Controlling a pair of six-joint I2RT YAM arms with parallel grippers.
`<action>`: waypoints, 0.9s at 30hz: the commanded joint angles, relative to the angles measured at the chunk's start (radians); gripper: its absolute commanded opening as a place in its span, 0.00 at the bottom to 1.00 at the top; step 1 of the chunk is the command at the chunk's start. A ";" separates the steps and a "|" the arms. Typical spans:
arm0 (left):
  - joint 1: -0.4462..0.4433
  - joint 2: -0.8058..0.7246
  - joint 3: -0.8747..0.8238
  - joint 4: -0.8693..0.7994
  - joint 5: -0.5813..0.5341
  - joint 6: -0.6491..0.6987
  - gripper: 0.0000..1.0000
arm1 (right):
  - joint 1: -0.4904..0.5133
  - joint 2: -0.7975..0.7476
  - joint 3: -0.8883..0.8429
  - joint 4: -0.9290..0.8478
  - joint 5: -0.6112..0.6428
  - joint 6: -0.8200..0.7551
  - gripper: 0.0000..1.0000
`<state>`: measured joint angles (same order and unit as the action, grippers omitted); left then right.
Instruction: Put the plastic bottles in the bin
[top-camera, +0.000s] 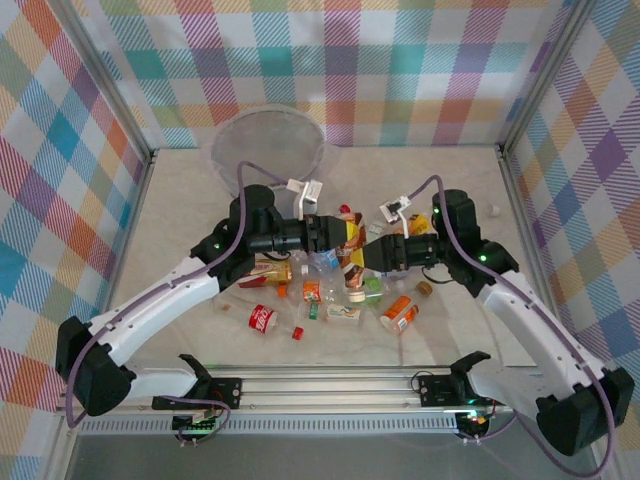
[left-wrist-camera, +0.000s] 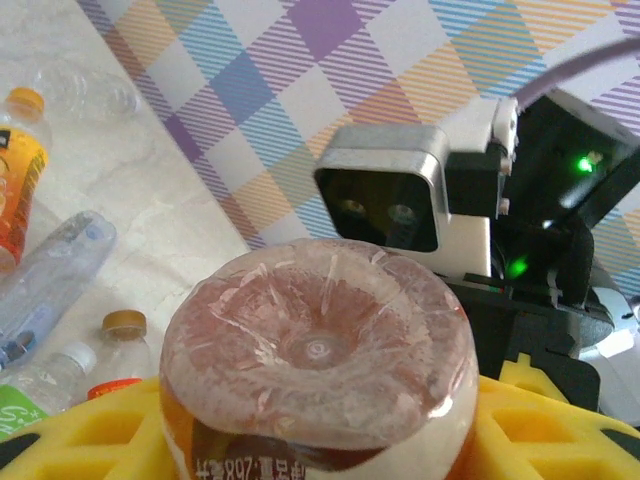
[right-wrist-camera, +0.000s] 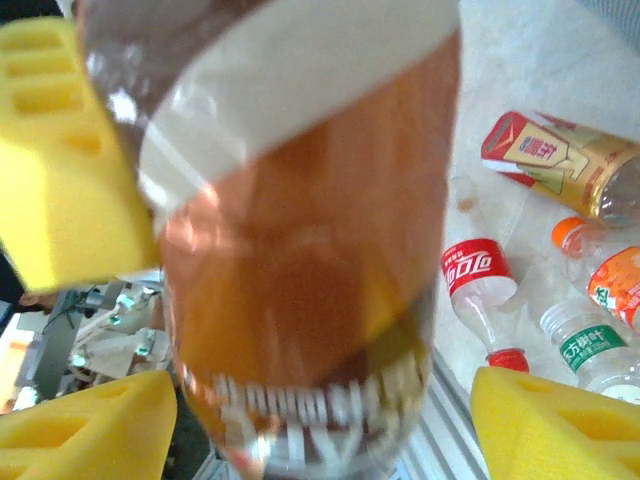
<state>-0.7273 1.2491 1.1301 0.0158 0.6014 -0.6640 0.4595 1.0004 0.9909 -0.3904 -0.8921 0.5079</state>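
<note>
An amber plastic bottle (top-camera: 352, 236) with a brown and white label hangs above the table's middle, between both grippers. My left gripper (top-camera: 340, 236) is shut on it; in the left wrist view its yellow pads (left-wrist-camera: 80, 430) press both sides of the bottle (left-wrist-camera: 320, 340), base toward the camera. My right gripper (top-camera: 368, 250) stands open around the same bottle (right-wrist-camera: 300, 260), its yellow pads (right-wrist-camera: 550, 420) apart from the bottle's sides. More plastic bottles (top-camera: 263, 318) lie scattered on the table below. The bin (top-camera: 225, 150) stands at the back, left of centre.
Loose bottles lie under the grippers: a red-labelled cola bottle (right-wrist-camera: 478, 280), a red and gold tea bottle (right-wrist-camera: 560, 160), a green-labelled one (right-wrist-camera: 590, 345), an orange-labelled one (top-camera: 398, 313). Checked cloth walls enclose the table. A metal rail (top-camera: 330, 385) runs along the near edge.
</note>
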 joint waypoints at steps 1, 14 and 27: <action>0.022 -0.045 0.113 -0.134 -0.024 0.076 0.48 | 0.006 -0.091 0.046 -0.041 0.087 -0.062 0.83; 0.146 0.153 0.667 -0.781 -0.185 0.378 0.49 | 0.007 -0.256 0.297 -0.219 0.444 -0.274 1.00; 0.325 0.466 1.163 -1.107 -0.308 0.552 0.50 | 0.008 -0.325 0.290 -0.144 0.552 -0.289 1.00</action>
<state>-0.4328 1.6821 2.2280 -0.9936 0.3405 -0.1776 0.4599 0.6769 1.2728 -0.5632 -0.3550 0.2447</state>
